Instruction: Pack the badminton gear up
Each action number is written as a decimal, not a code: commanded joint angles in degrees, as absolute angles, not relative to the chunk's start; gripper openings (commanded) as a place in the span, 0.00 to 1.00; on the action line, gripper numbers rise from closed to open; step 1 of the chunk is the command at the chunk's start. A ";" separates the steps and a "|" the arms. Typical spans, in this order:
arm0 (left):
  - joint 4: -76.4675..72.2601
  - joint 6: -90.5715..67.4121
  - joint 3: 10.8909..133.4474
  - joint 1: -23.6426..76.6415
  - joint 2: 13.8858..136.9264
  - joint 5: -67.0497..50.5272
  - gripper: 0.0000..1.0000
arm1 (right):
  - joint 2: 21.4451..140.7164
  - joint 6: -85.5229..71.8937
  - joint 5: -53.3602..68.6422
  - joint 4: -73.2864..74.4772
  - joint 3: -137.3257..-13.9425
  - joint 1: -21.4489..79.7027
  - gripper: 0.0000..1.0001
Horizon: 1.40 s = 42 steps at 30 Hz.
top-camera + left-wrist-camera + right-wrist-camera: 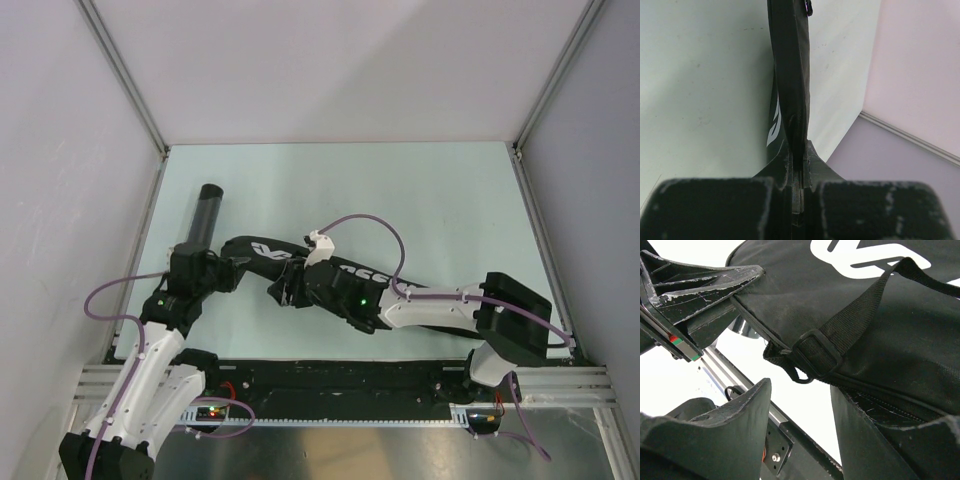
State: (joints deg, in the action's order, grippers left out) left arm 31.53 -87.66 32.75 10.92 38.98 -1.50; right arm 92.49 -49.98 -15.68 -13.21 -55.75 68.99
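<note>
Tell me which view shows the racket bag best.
Top external: the racket bag stretches out from the left gripper, which holds its left end up off the table, though the right arm covers much of it. Left wrist shows only an edge pinched in the left gripper's jaws; right wrist, a close-up of fabric, strap and buckle.

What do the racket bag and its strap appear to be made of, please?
The racket bag looks like matte black woven synthetic cloth, judging by its fine grain and soft folds. Its strap looks like coarser ribbed webbing, probably nylon.
</note>
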 commanded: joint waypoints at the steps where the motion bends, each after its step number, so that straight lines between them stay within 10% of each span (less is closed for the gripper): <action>1: 31.23 -90.23 34.31 11.39 38.33 -6.07 0.00 | 93.82 -47.88 -20.77 -18.50 -57.74 69.27 0.55; 24: 31.37 -91.65 32.25 11.44 37.27 -6.84 0.00 | 95.90 -39.87 -27.18 -26.92 -57.74 69.69 0.38; 33: 31.42 -91.55 31.67 11.43 37.63 -6.99 0.00 | 94.74 -35.57 -25.82 -27.60 -57.66 69.64 0.03; 42: 32.73 -89.89 34.24 11.45 36.14 0.46 0.00 | 86.62 -34.32 -21.71 -17.65 -52.75 69.94 0.00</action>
